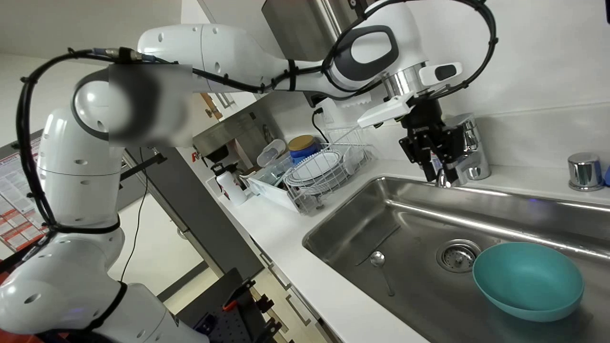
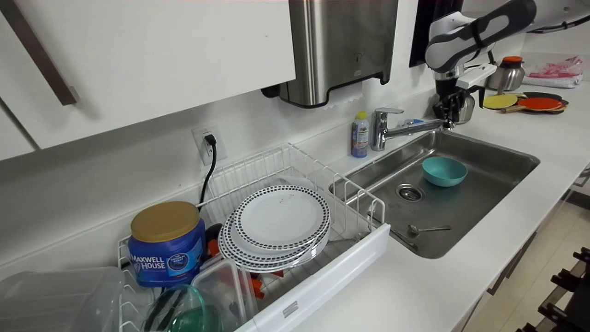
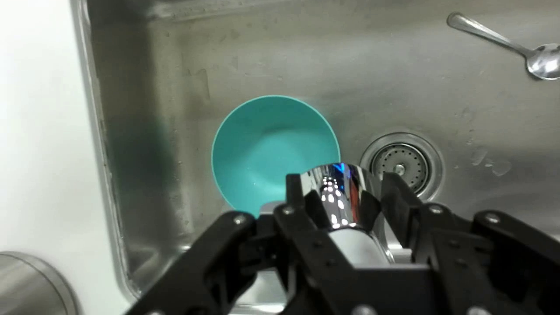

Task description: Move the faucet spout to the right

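Lying between the fingers [image 3: 294, 189] of the claw [image 3: 342, 189] is the faucet spout [image 3: 336, 194].

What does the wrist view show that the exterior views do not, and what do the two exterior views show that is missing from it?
Only the wrist view: drop-like marks beside the drain, and a red reflection on the spout.
Only the exterior views, both of them: the white arm, plates, rack and blue tub.
Shared by all: the spout, gripper, sink, bowl, spoon and drain.
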Motion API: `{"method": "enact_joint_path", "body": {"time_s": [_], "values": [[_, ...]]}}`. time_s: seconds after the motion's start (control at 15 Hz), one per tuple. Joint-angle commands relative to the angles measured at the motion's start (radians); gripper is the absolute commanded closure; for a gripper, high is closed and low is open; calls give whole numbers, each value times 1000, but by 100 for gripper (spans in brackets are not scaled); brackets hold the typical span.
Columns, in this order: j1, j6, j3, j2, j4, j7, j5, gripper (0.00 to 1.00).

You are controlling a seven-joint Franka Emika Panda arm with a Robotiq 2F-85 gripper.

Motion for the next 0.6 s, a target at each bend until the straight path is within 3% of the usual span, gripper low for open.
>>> {"method": "enact_joint_path", "body": {"time_s": [0.0,0.07,0.13,0.53], "values": [[-7,21,-13,96,125,28,-20,76],[-8,16,-16,106,141,29,-22,76],[-11,-4,-8,42,67,3,-16,51],[-15,-5,-14,66,103,4,-21,51]]}}
